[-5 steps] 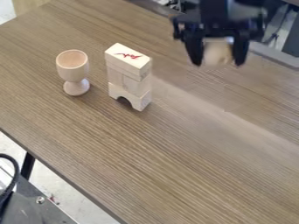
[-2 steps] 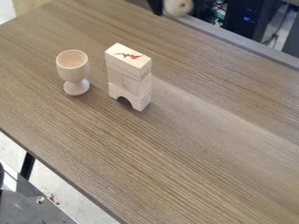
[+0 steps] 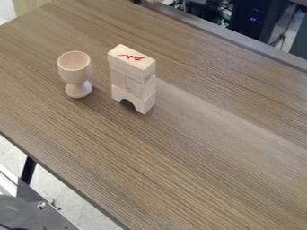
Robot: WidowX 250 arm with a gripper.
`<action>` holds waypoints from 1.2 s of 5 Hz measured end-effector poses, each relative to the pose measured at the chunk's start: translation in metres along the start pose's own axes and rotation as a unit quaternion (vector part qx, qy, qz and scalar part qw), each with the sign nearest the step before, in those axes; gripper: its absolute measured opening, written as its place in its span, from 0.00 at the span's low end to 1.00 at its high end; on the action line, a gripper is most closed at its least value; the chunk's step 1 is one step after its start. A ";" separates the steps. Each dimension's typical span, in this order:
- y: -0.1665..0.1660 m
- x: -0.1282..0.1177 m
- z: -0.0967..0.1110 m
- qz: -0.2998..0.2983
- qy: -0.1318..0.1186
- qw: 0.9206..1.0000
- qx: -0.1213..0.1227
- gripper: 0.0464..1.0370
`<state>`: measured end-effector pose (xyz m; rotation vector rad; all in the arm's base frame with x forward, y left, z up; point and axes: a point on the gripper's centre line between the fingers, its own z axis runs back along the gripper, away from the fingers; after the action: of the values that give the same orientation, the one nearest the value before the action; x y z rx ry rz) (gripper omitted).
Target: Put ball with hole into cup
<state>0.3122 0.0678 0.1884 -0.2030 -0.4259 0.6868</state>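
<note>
Clamping wooden ball in gripper, out of view; could topple block stack if swung too low, or tip wooden goblet if lowered off-centre

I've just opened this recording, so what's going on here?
The robot arm's job is to put a ball into the wooden goblet-shaped cup. Out of view are its gripper and the pale ball; whether it grips the ball can't be told. The cup stands upright without the ball, beside a stack of wooden blocks on the table.
</note>
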 end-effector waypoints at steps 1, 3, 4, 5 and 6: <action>0.019 0.008 -0.001 0.019 -0.002 1.000 0.012 0.75; 0.057 0.020 -0.003 0.058 -0.005 0.997 0.044 0.75; 0.072 0.012 -0.009 0.067 0.010 0.996 0.059 0.75; 0.090 0.004 -0.017 0.080 0.024 0.994 0.077 0.75; 0.098 -0.001 -0.023 0.079 0.033 0.992 0.089 0.75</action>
<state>0.2658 0.1407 0.1362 -0.0901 -0.2857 0.8680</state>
